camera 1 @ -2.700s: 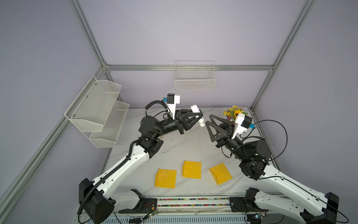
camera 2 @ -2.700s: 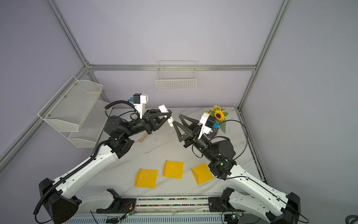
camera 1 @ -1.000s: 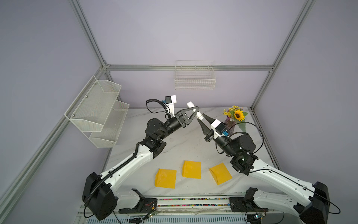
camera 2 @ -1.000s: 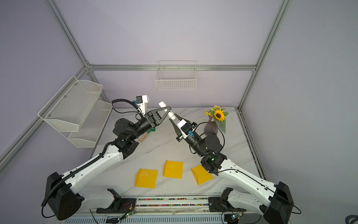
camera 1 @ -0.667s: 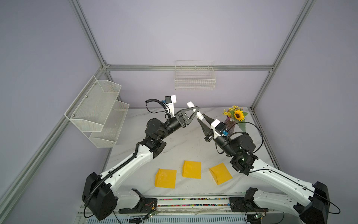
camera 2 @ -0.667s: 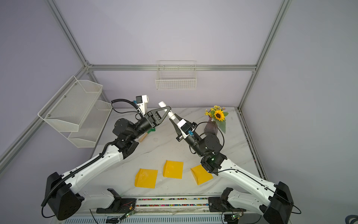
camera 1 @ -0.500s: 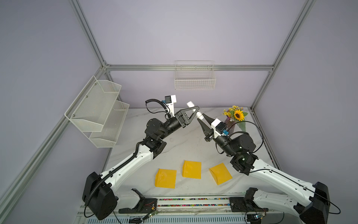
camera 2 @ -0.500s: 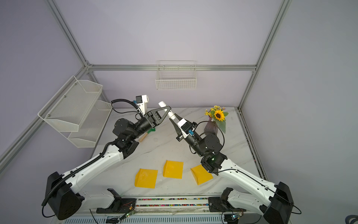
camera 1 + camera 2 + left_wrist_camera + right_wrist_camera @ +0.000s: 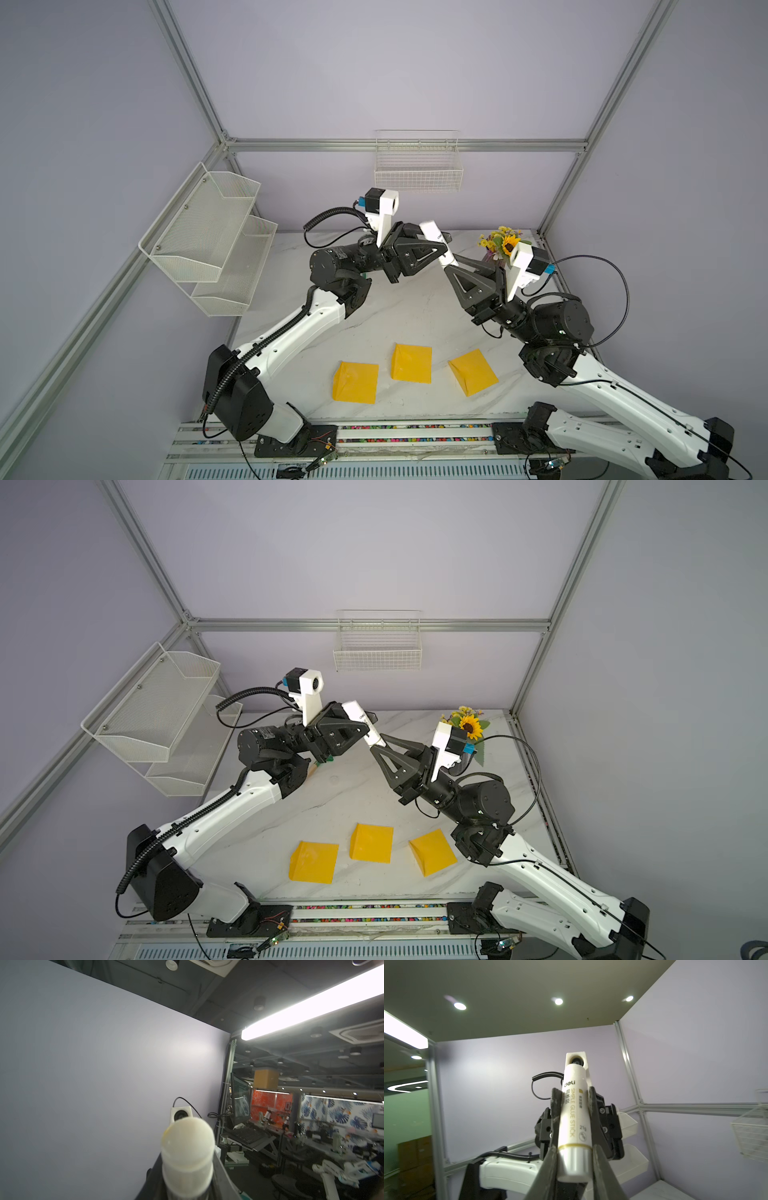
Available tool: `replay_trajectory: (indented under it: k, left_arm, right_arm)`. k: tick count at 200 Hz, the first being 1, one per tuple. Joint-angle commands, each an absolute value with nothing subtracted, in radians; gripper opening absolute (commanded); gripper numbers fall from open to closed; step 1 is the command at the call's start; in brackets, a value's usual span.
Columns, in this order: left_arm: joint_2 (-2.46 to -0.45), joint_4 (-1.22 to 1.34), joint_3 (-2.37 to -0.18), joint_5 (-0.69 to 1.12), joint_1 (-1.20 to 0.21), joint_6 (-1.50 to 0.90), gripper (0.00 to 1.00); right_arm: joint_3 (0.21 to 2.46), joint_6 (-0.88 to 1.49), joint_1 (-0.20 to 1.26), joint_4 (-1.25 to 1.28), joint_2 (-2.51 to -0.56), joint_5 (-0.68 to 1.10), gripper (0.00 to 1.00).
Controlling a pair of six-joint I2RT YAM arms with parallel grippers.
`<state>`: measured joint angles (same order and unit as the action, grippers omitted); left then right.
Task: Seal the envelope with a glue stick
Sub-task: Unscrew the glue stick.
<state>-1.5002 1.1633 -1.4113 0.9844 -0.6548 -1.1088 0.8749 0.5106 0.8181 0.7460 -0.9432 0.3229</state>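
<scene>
Lying flat on the white marble table (image 9: 407,307), three yellow paper envelopes (image 9: 411,363) sat near the front edge, sunflower bunch (image 9: 508,245) in the back corner. Left gripper (image 9: 574,1103) was clamped midair on the body of the white cylindrical glue stick (image 9: 574,1122), right gripper (image 9: 574,1153) pinching its whitish cap (image 9: 574,1166). Long axis slanted, cap end pointing down at the right gripper.
</scene>
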Motion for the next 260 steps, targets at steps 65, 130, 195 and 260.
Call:
replay_trajectory:
  k: [65, 130, 195, 260]
  left_arm:
    - [-1.534, 1.300, -1.539, 1.231, -0.657, -1.085, 0.00]
    - [-1.280, 0.707, -1.291, 0.753, -0.657, -0.694, 0.00]
    - [-1.218, 0.919, -1.022, 0.331, -0.657, -1.127, 0.00]
    - [-1.178, 0.873, -0.965, 0.276, -0.657, -1.163, 0.00]
  right_arm:
    - [0.811, 0.885, 0.827, 1.093, -1.015, 0.594, 0.00]
    - [0.803, 0.394, 0.826, 0.719, -0.816, 0.342, 0.51]
    - [0.889, -0.112, 0.827, 0.592, -0.896, 0.036, 0.58]
    - [0.945, -0.291, 0.827, 0.561, -1.044, 0.081, 0.49]
